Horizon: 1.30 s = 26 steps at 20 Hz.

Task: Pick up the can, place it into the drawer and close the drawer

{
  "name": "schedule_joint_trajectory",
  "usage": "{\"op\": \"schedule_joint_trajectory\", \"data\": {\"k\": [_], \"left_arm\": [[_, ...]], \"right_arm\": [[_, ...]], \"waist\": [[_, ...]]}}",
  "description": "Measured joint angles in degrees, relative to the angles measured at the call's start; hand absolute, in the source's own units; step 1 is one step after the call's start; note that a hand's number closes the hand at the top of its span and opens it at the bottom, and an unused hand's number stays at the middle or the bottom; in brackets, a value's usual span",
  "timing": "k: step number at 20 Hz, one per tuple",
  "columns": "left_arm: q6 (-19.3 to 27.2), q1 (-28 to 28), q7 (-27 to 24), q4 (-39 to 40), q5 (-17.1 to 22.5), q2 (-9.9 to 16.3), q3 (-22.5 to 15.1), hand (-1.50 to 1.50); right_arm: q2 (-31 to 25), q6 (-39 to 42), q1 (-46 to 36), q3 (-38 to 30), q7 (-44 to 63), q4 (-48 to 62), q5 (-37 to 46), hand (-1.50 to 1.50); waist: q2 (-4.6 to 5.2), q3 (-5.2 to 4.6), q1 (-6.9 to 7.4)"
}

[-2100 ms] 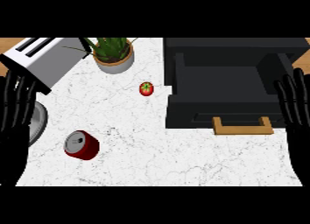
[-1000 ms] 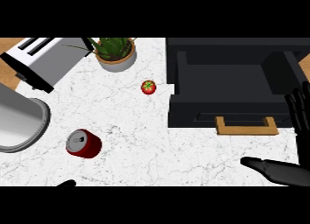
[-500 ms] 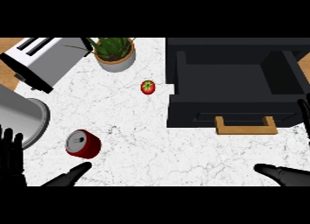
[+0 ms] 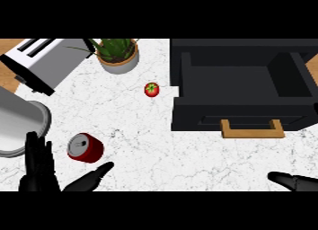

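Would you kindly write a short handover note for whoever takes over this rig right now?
Left robot hand: open, fingers straight, just below and left of the can, not touching it.
Right robot hand: open at the lower right edge, holding nothing.
Can: red, on the counter near the left robot hand.
Drawer: open and empty, wooden handle facing the robot.
Done: nothing yet.
Left: grasp the can, put it in the drawer, close the drawer.

Red can (image 4: 84, 148) upright beside open left hand (image 4: 41, 173).

Glossy red metal can (image 4: 84, 148); veined marble counter (image 4: 142, 134); matt black drawer (image 4: 245, 87), wooden handle (image 4: 252, 129).
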Motion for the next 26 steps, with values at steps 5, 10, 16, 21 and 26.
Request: {"op": "schedule_joint_trajectory", "data": {"k": [5,10,16,21,26], "left_arm": [[2.6,-1.7,-7.7,9.0,5.4,0.0,1.1,-1.50],[3.1,-2.5,-14.6,15.6,11.2,0.0,3.0,-1.50],[1.8,-4.3,-21.9,23.8,17.6,0.0,5.9,-1.50],[-1.1,-6.6,-28.0,32.0,22.5,0.0,8.7,-1.50],[-1.5,-9.6,-33.1,39.0,27.0,0.0,9.8,-1.50]], "right_arm": [[0.4,1.2,2.1,-0.8,-0.8,-1.4,-0.8,-1.50],[-0.2,1.9,2.6,-2.4,1.4,-3.6,-1.9,-1.50],[0.3,2.7,2.9,-3.3,1.6,-4.3,-2.6,-1.50],[0.4,3.0,3.5,-3.7,3.4,-6.9,-2.4,-1.50],[-0.2,4.0,2.6,-5.3,3.6,-5.9,-3.2,-1.50]], "waist": [[0.01,0.00,-0.06],[0.01,0.00,-0.04],[0.02,0.00,-0.04],[0.02,0.00,-0.09],[0.04,0.02,-0.09]]}}
